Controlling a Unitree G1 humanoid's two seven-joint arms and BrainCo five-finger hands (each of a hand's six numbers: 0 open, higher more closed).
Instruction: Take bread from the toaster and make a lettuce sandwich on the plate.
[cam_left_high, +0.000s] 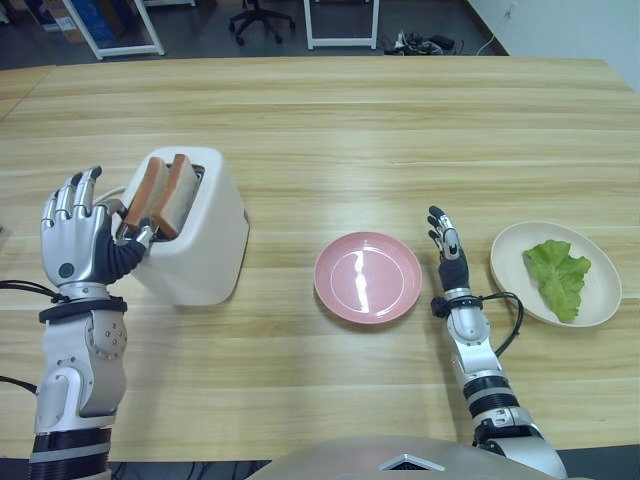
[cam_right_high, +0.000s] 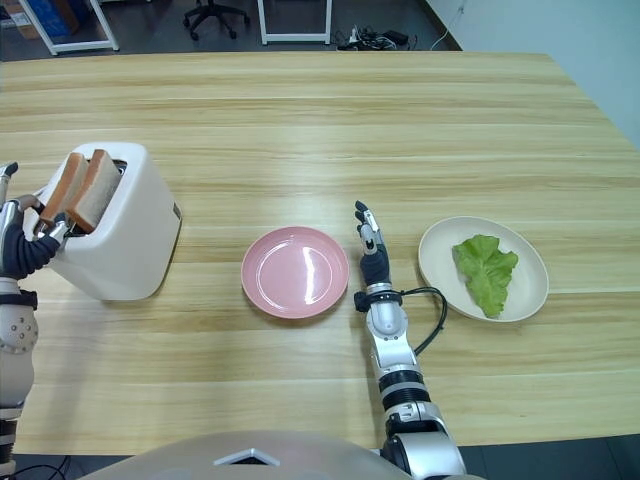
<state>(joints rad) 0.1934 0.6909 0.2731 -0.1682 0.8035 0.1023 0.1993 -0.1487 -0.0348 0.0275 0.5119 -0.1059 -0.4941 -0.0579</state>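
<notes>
A white toaster (cam_left_high: 200, 240) stands at the left of the table with two brown bread slices (cam_left_high: 163, 193) sticking up from its slots. My left hand (cam_left_high: 82, 236) is raised just left of the toaster, fingers extended, with its thumb touching the near end of the bread. An empty pink plate (cam_left_high: 367, 277) lies in the middle. My right hand (cam_left_high: 448, 245) hovers edge-on between the pink plate and a cream plate (cam_left_high: 510, 255), fingers straight and holding nothing. A green lettuce leaf (cam_left_high: 560, 272) rests on the cream plate.
The wooden table (cam_left_high: 330, 120) stretches wide behind the objects. An office chair and white frames stand on the floor beyond its far edge.
</notes>
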